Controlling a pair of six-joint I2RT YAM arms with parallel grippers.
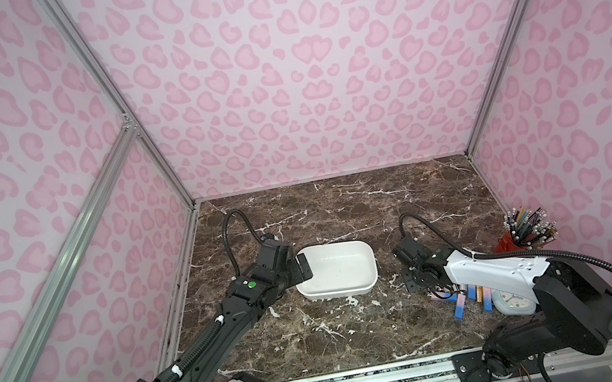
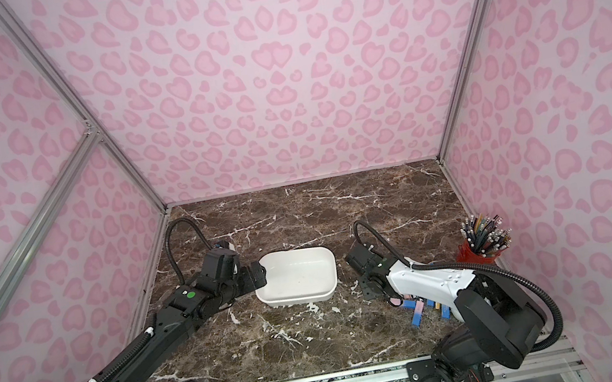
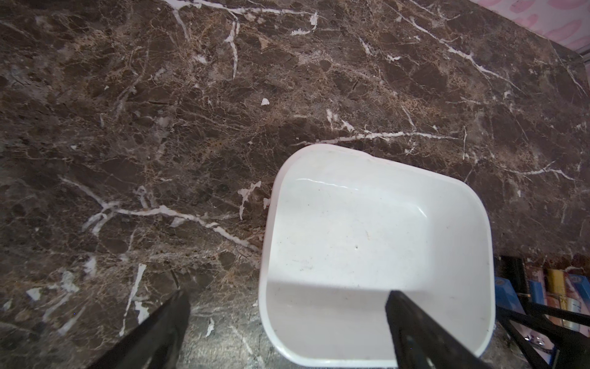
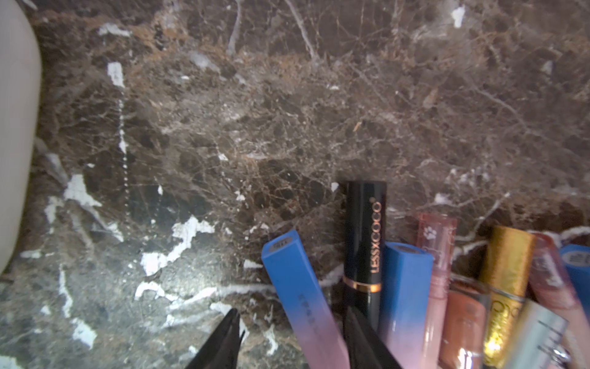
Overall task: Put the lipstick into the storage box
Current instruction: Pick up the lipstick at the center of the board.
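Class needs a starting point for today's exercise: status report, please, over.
Left gripper open, over storage box edge. Right gripper open, straddling blue-pink lipstick, not yet clamped. Box empty. Black lipstick lies tight alongside.

Red cup [image 1: 509,246] in both top views [image 2: 470,253], packed with pencils [image 1: 529,226] that fan up and outward. Nearer the camera than that cup sits 1 small pale-blue alarm clock [image 1: 510,303] with a white face, only partly showing. Under the cup runs the dark brown marble tabletop [image 1: 341,211], streaked with white veins. Behind and beside the cup stand the pink spotted-print walls [image 1: 297,75]. 1 aluminium post [image 1: 507,40] rises from the corner behind the cup.
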